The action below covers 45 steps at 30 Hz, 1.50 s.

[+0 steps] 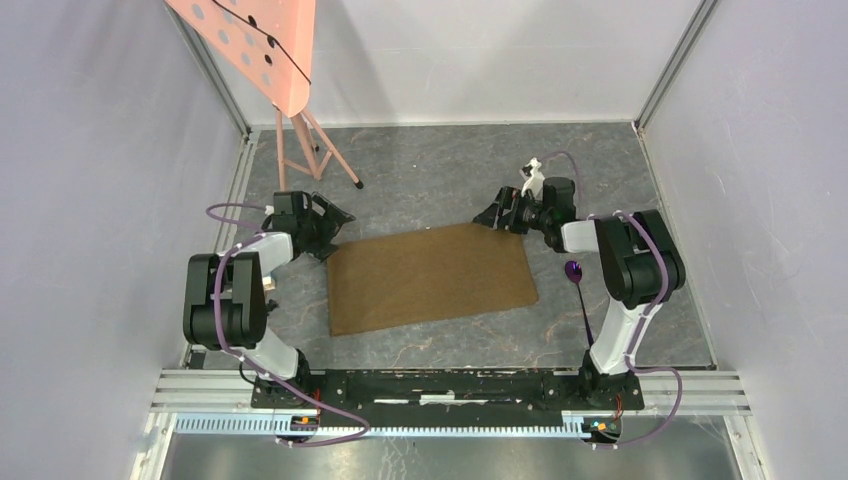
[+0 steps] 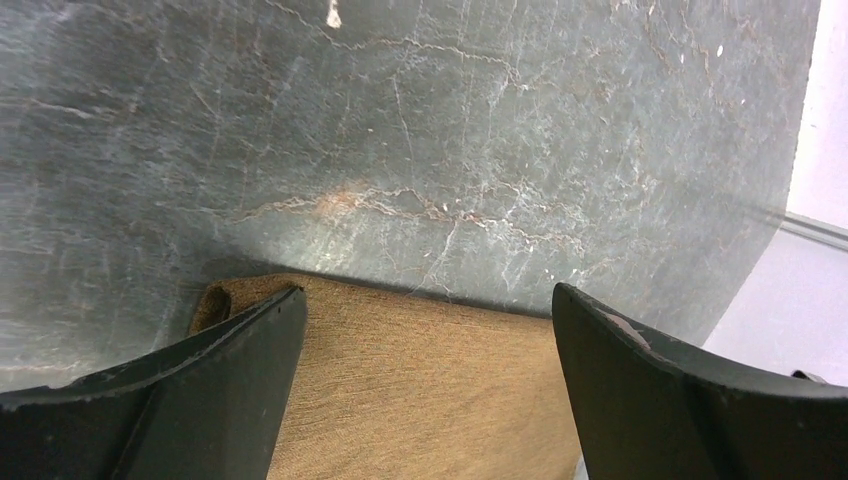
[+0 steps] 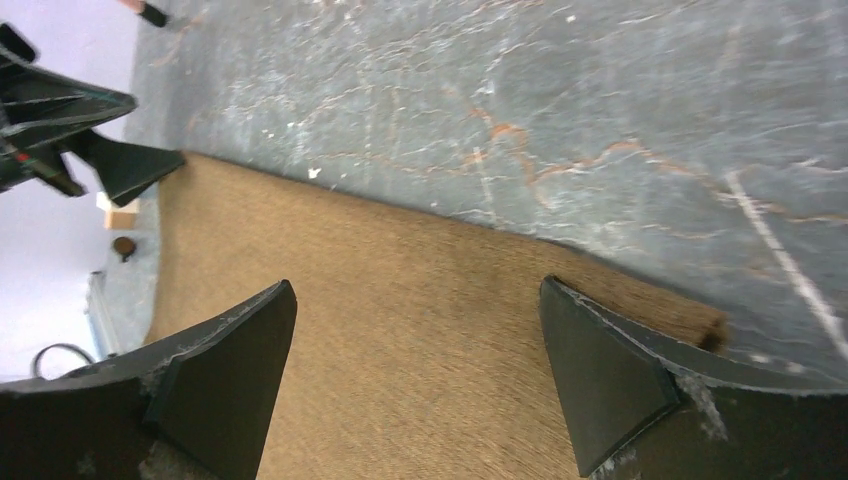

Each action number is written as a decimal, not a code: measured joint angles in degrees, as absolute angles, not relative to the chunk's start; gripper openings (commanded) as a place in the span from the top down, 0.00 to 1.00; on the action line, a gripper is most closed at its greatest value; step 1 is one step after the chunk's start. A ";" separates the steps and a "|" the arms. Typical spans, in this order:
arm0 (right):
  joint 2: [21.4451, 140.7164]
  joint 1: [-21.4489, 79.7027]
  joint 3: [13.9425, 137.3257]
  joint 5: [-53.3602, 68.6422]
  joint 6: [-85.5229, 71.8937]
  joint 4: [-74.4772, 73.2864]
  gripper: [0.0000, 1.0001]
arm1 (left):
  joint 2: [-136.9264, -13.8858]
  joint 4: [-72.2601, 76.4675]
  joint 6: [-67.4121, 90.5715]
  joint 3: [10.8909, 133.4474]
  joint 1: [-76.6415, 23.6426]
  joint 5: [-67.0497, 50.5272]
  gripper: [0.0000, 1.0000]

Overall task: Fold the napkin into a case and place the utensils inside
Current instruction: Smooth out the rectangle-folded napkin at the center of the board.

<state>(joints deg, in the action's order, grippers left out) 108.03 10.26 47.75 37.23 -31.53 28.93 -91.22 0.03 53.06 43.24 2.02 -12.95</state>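
Napkin [image 1: 430,278], tan-brown rectangular cloth, lying flat | left gripper [image 1: 337,237] spread wide, 10 o'clock corner | right gripper [image 1: 490,214] spread wide, 1 o'clock corner

Left arm [image 1: 225,300] and right arm [image 1: 635,265] — black joints, white links — trail purple cables [image 1: 228,207], fingers [image 2: 200,400] black wedges.

Napkin [image 1: 430,277] spread flat (purple utensil [image 1: 574,272] beside)

Pale lavender walls [image 1: 90,150], grey veined tabletop [image 1: 430,170], pink perforated stand [image 1: 262,45]
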 measured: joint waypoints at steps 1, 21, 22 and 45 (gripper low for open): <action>107.83 10.00 48.31 36.56 -30.61 27.73 0.02 | -91.00 -0.25 53.04 43.29 2.02 -12.62 0.00; 99.72 23.44 47.48 34.33 -33.43 24.77 0.02 | -88.55 2.31 51.64 46.98 -11.94 -18.59 0.00; 100.84 24.34 47.22 34.81 -35.00 26.79 0.02 | -90.08 3.53 51.68 46.98 -12.60 -19.18 0.00; 112.92 11.00 47.24 41.65 -40.10 40.32 0.02 | -97.89 5.67 52.21 47.79 -6.55 -18.04 0.00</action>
<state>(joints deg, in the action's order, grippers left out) 112.92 11.00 47.24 41.65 -40.10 40.32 -97.89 5.67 52.21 47.79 -6.55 -18.04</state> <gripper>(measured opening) 0.979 0.996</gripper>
